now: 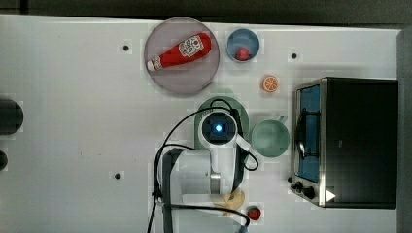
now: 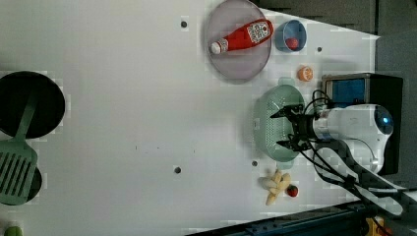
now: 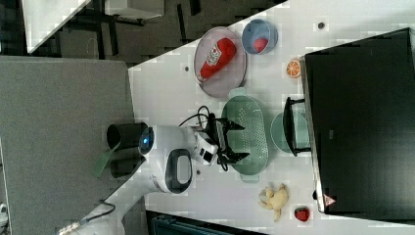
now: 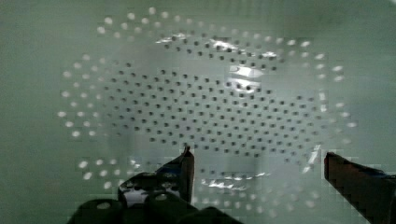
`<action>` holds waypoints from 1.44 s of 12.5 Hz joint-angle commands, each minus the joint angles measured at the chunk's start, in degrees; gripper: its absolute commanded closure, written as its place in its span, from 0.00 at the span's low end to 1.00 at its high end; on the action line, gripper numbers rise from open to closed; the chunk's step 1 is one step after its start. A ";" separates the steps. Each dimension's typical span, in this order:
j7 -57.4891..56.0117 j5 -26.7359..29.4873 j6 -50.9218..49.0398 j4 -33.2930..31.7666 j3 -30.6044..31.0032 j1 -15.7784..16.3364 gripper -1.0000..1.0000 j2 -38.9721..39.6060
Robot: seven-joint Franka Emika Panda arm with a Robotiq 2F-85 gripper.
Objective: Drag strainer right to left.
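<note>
The strainer (image 2: 269, 123) is a pale mint-green oval colander standing near the toaster oven. It also shows in the right view (image 3: 250, 128), and in the top view a stretch of its rim (image 1: 212, 102) shows past the arm. My gripper (image 2: 289, 128) points down into its bowl, open, with nothing between the fingers. In the right view the gripper (image 3: 240, 141) hangs over the strainer's middle. The wrist view looks onto the strainer's perforated bottom (image 4: 205, 98), with the gripper (image 4: 257, 156) wide apart just above the holes.
A mint-green cup (image 1: 270, 138) sits between the strainer and the toaster oven (image 1: 357, 141). A grey plate (image 1: 165, 77) holds a ketchup bottle (image 1: 180, 52); a blue bowl (image 1: 243, 44) and an orange slice (image 1: 270, 83) lie nearby. A black pan (image 2: 29, 103) and a green spatula (image 2: 17, 169) lie at the left view's left.
</note>
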 commanded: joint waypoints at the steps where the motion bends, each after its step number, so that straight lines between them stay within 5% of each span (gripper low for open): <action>1: 5.29 -0.18 2.44 0.60 0.54 0.45 0.00 0.78; 12: 12.13 0.64 5.53 0.95 3.56 3.74 0.00 5.29; 18: 12.12 9.64 5.12 1.57 7.30 7.09 0.00 5.98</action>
